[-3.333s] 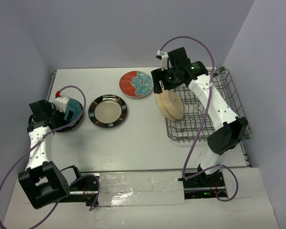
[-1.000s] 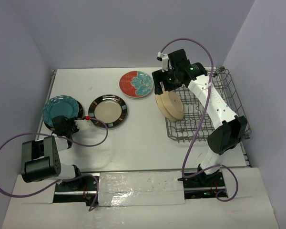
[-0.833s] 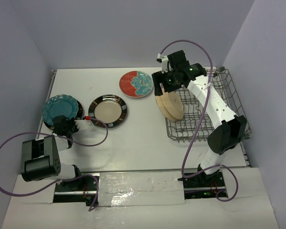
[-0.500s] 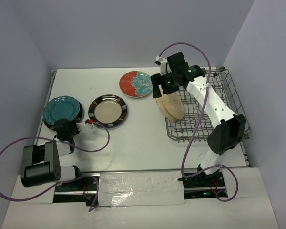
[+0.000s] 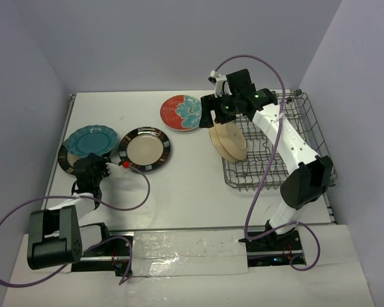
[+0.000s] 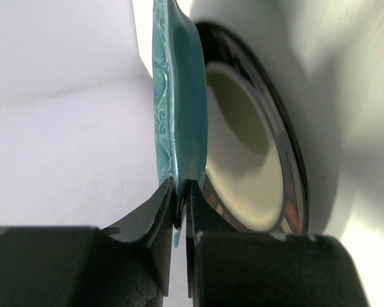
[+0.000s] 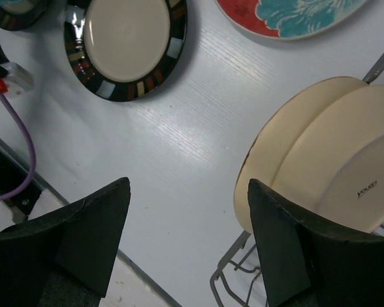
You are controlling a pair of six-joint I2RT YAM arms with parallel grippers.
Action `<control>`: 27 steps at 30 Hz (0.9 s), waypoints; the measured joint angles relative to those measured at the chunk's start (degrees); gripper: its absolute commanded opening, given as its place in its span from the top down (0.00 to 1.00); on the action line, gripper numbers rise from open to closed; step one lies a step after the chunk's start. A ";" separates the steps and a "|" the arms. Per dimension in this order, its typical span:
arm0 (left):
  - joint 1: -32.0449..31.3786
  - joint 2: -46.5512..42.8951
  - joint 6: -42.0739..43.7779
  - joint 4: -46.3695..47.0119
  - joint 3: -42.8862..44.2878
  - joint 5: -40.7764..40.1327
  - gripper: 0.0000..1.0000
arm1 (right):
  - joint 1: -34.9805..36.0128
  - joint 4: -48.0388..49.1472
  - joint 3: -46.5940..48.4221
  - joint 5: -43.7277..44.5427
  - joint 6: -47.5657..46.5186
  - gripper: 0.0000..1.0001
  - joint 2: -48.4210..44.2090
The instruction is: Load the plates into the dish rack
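Note:
My left gripper [image 5: 89,165] is shut on the near rim of the teal plate [image 5: 91,141], which tilts up off a dark striped-rim plate [image 5: 65,160]. In the left wrist view the teal plate [image 6: 179,96] stands edge-on between my fingers [image 6: 147,217], the dark plate [image 6: 249,153] just behind it. A second dark striped-rim plate [image 5: 144,149] and the red plate [image 5: 181,112] lie flat on the table. Two beige plates [image 5: 229,142] stand in the left end of the dish rack [image 5: 297,128]. My right gripper [image 5: 212,115] hangs open above them, holding nothing.
The right wrist view looks down on the dark plate [image 7: 125,45], the red plate [image 7: 288,16], the beige plates [image 7: 320,160] and a rack corner [image 7: 233,281]. A purple cable [image 5: 137,192] loops by the left arm. Walls close in at left, back and right.
The left gripper has closed on the teal plate's rim and tipped it up while the arm moved slightly right and down. The right gripper has drifted slightly left, still open.

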 measured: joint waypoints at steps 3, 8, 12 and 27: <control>-1.09 -1.42 0.79 -0.81 0.00 1.40 1.00 | 0.00 0.72 0.00 -1.36 0.98 0.19 0.00; -1.97 -2.32 2.14 -0.57 0.00 2.60 1.00 | -0.02 1.31 0.00 -2.71 1.66 0.19 0.00; -2.78 -2.56 2.89 0.66 0.00 2.58 1.00 | -0.09 2.51 0.00 -3.48 2.54 0.19 0.00; -10.23 -9.03 3.10 3.56 0.44 7.63 1.00 | -0.52 6.58 0.17 -11.78 7.21 0.17 1.64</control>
